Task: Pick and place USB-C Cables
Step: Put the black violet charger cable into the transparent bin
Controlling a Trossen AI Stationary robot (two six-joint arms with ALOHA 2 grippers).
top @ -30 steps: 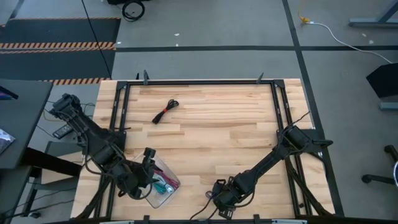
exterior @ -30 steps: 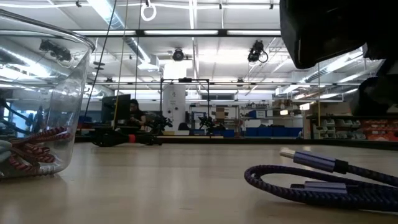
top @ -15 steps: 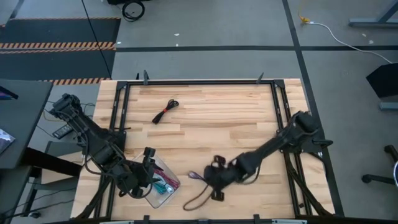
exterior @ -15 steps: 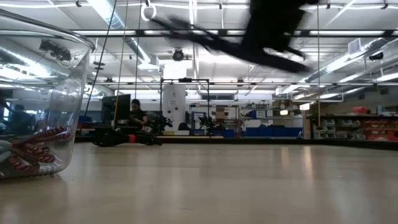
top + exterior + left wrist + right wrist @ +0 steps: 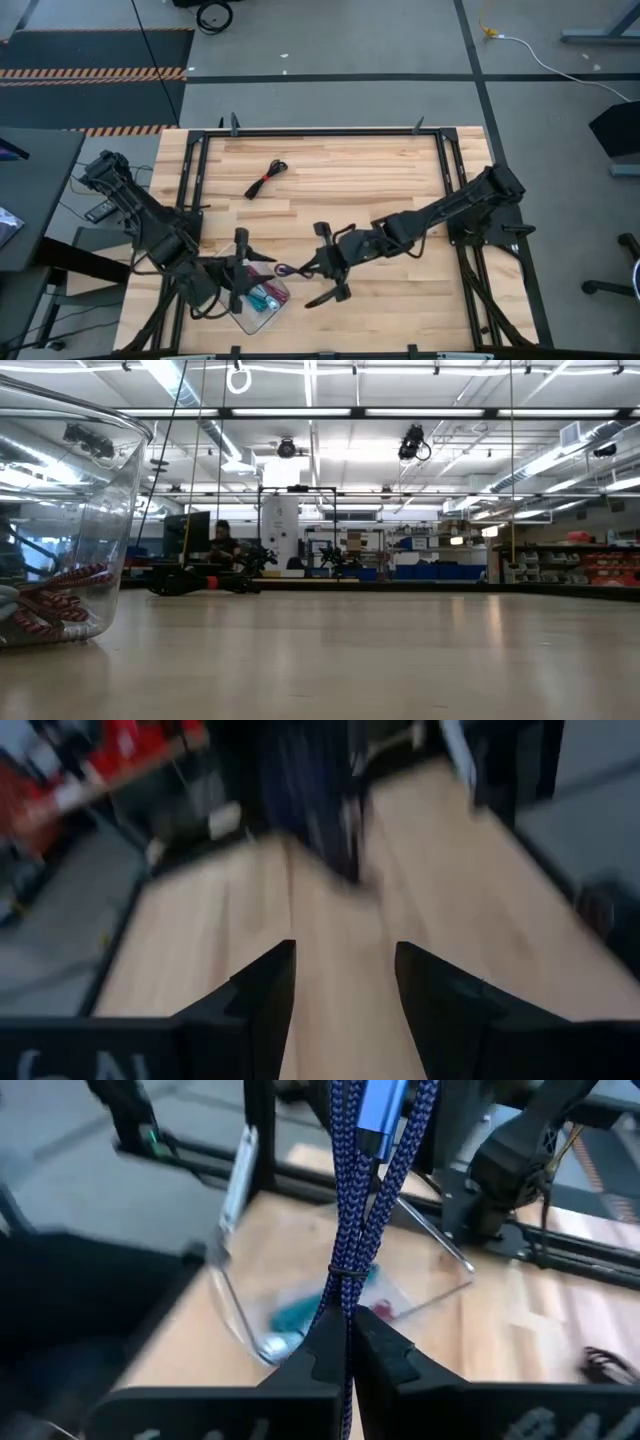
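Note:
My right gripper [image 5: 314, 265] hovers mid-table, just right of the clear tray [image 5: 268, 309], shut on the purple USB-C cable [image 5: 290, 270]. In the right wrist view that braided bundle [image 5: 352, 1200] runs out from my gripper [image 5: 347, 1332] over the tray [image 5: 240, 1210], where a teal cable [image 5: 295, 1313] and a magenta one [image 5: 378, 1307] lie. The low view shows the tray wall [image 5: 70, 480] and a red-and-white cable [image 5: 55, 600] on its floor. The black-and-red cable [image 5: 266, 178] lies flat on the far half. My left gripper [image 5: 240, 248] is open over the tray's far part. My right gripper pinches the purple cable bundle between its two fingers at one end [image 5: 346, 1308], several strands together, just short of the thin tie [image 5: 345, 1268]. The fingers slant down from the table's right toward the tray. The bundle is lifted clear of the table, its connector [image 5: 380, 1110] at the free end.
The black frame rails [image 5: 320, 131] run along the table's far, left and right sides. Bare wood [image 5: 360, 190] spreads between the black-and-red cable and the right arm [image 5: 440, 212]. Shelves and equipment fill the room beyond the table [image 5: 330, 555].
My right gripper has risen from the table's near edge and swung toward the left and far side, up to the tray, after closing on the purple cable. The cable, which lay on the wood a second ago, is now lifted clear and hangs beside the tray.

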